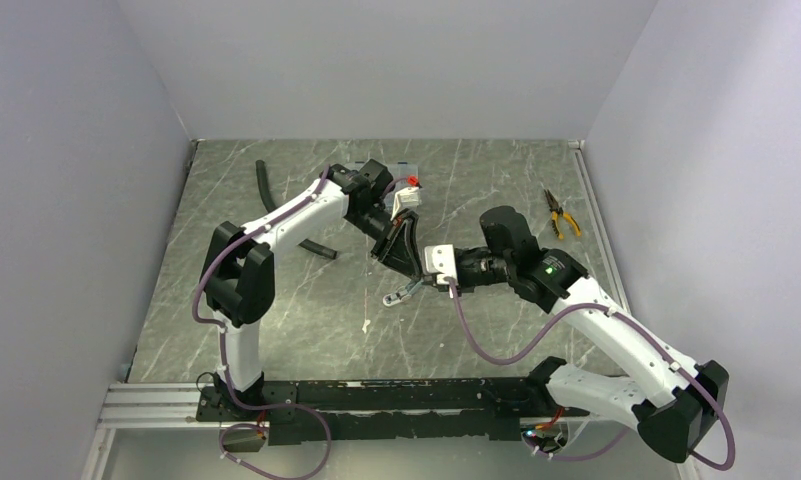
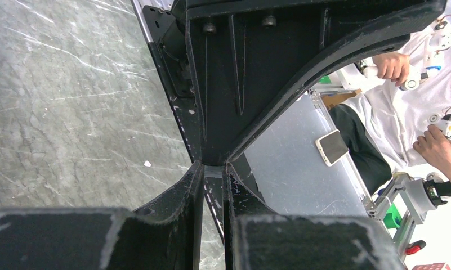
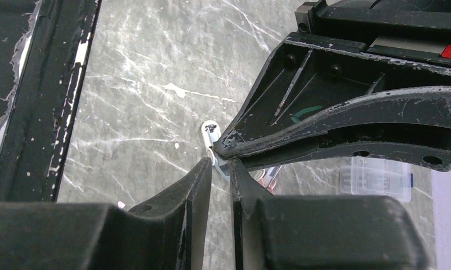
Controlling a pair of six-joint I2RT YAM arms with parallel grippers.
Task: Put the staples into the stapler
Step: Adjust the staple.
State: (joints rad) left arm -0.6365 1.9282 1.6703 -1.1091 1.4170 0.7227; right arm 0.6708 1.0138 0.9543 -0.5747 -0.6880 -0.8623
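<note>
A small silvery stapler (image 1: 400,294) lies on the marble table, mid-table, below both grippers. In the right wrist view its rounded white end (image 3: 210,131) pokes out past the fingertips. My right gripper (image 1: 423,282) (image 3: 220,166) is closing on a pale thin strip above the stapler. My left gripper (image 1: 407,268) (image 2: 213,170) comes in nearly level, its black fingers (image 3: 324,121) meeting at the same spot. It is shut on the same thin pale strip, seemingly the staples (image 2: 213,172), most of which is hidden between the pads. The right gripper's black body (image 2: 240,73) fills the left wrist view.
A clear plastic box (image 1: 406,165) (image 3: 375,178) lies behind the grippers. A black hose (image 1: 276,205) lies at back left, yellow-handled pliers (image 1: 562,213) at back right. Small white bits (image 1: 365,322) dot the table nearer the bases.
</note>
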